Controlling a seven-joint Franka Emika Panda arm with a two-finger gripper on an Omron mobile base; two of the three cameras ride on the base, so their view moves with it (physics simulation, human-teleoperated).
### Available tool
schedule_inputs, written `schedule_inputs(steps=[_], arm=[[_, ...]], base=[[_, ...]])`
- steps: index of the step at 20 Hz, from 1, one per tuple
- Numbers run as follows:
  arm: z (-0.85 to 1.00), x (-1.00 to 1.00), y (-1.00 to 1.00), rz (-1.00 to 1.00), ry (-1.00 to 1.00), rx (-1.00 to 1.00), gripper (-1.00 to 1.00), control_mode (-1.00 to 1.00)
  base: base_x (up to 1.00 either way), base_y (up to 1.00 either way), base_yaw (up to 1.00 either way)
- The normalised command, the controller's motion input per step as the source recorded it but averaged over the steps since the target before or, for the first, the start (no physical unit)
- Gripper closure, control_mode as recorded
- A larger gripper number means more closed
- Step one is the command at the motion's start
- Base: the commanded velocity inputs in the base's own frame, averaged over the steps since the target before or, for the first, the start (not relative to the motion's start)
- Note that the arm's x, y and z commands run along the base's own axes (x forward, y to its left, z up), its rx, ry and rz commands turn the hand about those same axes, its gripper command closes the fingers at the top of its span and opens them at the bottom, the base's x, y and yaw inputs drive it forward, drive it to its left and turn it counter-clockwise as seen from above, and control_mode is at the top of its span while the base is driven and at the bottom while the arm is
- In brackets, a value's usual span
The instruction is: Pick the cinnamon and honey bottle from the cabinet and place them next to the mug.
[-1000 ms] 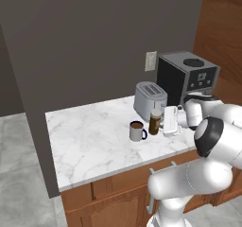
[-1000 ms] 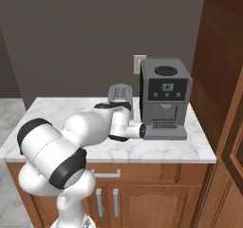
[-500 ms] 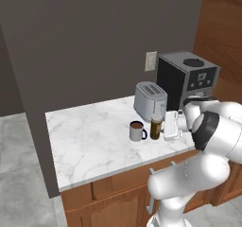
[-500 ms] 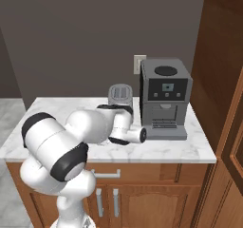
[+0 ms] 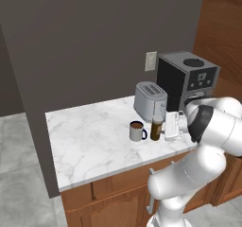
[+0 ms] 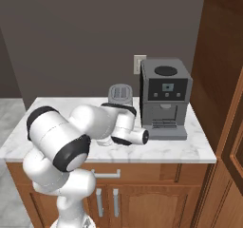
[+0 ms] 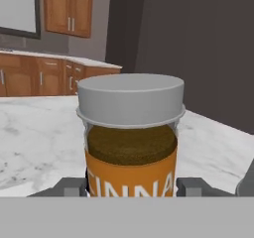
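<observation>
The cinnamon (image 7: 131,148), a brown jar with an orange label and a flat grey lid, stands upright between my gripper's (image 7: 132,188) fingers, one against each side. In the left base view the cinnamon (image 5: 156,128) is just right of the pale mug (image 5: 137,131) on the marble counter (image 5: 90,141), about a finger's width from it. My gripper (image 5: 162,126) holds it from the right, shut on it. Its base is at counter level; whether it rests there I cannot tell. The reddish-brown cabinet (image 6: 223,80) rises at the right. The honey bottle is out of view.
A silver toaster (image 5: 150,100) stands right behind the mug and jar. A black and grey coffee machine (image 5: 186,79) sits to its right, by the wall outlet (image 5: 151,60). The counter's left half is open marble. My arm's elbow (image 6: 61,141) hangs over the counter's front edge.
The jar has sunk slightly beside the mug, still in the gripper. The arm's upper links have swung higher. The mug has not moved.
</observation>
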Motion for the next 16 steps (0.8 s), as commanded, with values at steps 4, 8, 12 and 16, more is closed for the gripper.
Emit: schedule_inputs(steps=[4, 8, 12, 16], arm=[[0.0, 0.0, 0.0, 0.0, 0.0, 0.1, 1.0, -1.0], [0.0, -0.02, 0.0, 0.0, 0.0, 0.13, 1.0, -1.0], [0.0, -0.08, 0.0, 0.0, 0.0, 0.1, 1.0, -1.0], [0.0, -0.03, 0.0, 0.0, 0.0, 0.0, 1.0, -1.0]], base=[[0.0, 0.0, 0.0], [0.0, 0.0, 0.0], [0.0, 0.0, 0.0], [0.0, 0.0, 0.0]])
